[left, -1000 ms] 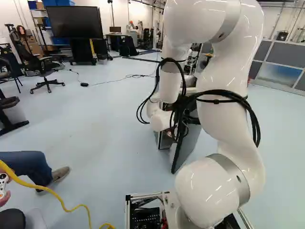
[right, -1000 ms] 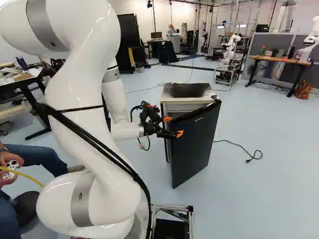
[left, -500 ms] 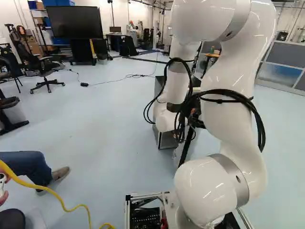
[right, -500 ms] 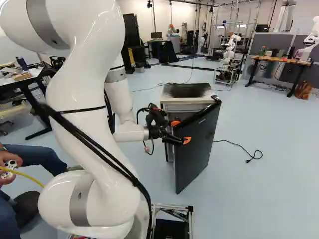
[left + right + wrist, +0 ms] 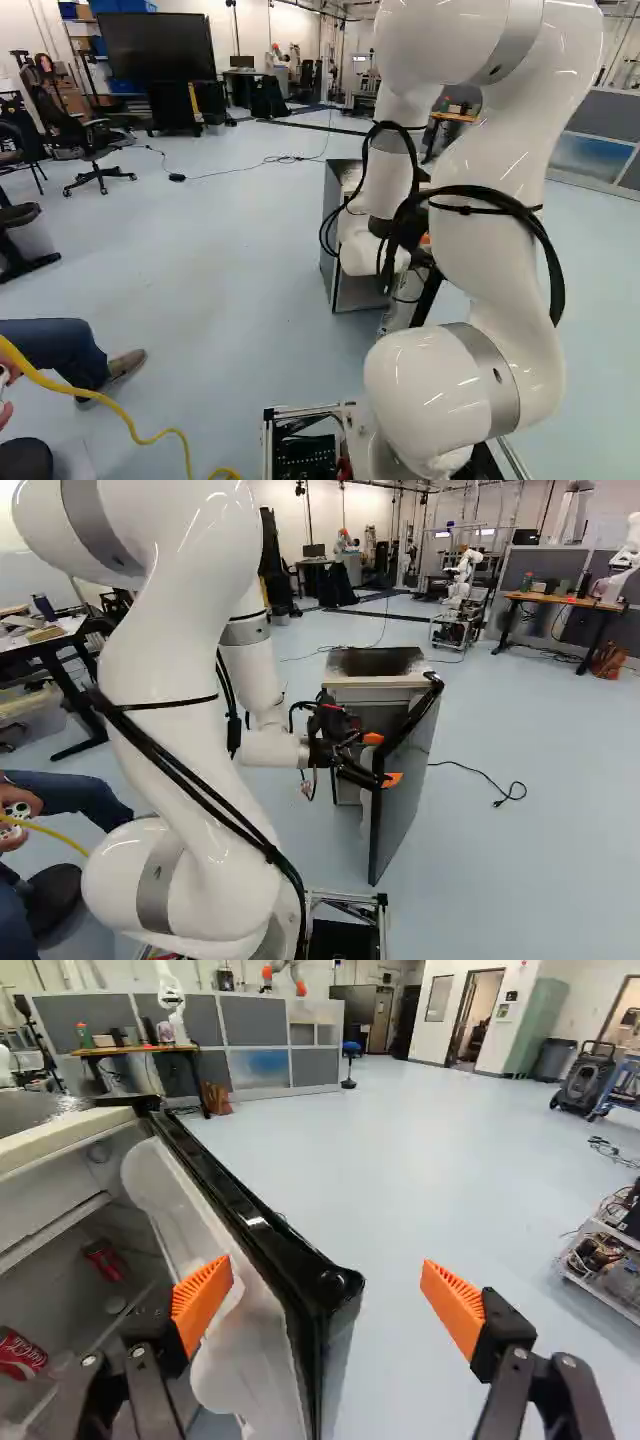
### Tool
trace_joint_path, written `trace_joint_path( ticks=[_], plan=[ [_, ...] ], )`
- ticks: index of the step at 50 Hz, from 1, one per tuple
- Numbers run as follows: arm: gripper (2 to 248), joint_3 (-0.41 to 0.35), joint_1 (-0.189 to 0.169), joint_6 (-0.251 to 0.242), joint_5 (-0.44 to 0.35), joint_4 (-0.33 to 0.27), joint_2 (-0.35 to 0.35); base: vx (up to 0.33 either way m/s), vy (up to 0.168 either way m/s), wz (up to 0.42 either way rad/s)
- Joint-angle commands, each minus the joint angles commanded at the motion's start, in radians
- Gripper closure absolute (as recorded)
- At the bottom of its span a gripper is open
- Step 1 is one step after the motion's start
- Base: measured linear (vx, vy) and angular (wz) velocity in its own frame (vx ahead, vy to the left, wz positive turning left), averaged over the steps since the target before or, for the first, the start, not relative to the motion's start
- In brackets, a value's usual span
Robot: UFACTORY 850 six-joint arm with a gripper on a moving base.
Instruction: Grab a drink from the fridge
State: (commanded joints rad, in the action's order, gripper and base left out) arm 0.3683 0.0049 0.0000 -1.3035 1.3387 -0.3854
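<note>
While the gripper (image 5: 327, 1268) stands spread astride the open fridge door (image 5: 327, 1288), the red can (image 5: 20, 1353) lies beyond the inner-side jaw, inside the fridge (image 5: 50, 1200).

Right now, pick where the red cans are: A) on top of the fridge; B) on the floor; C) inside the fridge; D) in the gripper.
C: the wrist view shows the red cans inside the fridge, past its open door; the open gripper holds none.
</note>
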Motion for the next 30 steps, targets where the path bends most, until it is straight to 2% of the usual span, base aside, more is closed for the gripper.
trace_joint_path(
  ticks=[12,30],
  plan=[
    [3,0.007,-0.064,0.0,-0.013,0.044,-0.004,0.0,0.0,0.0],
    [3,0.085,-0.169,0.0,-0.025,0.091,-0.045,0.0,0.0,0.0]
  ],
)
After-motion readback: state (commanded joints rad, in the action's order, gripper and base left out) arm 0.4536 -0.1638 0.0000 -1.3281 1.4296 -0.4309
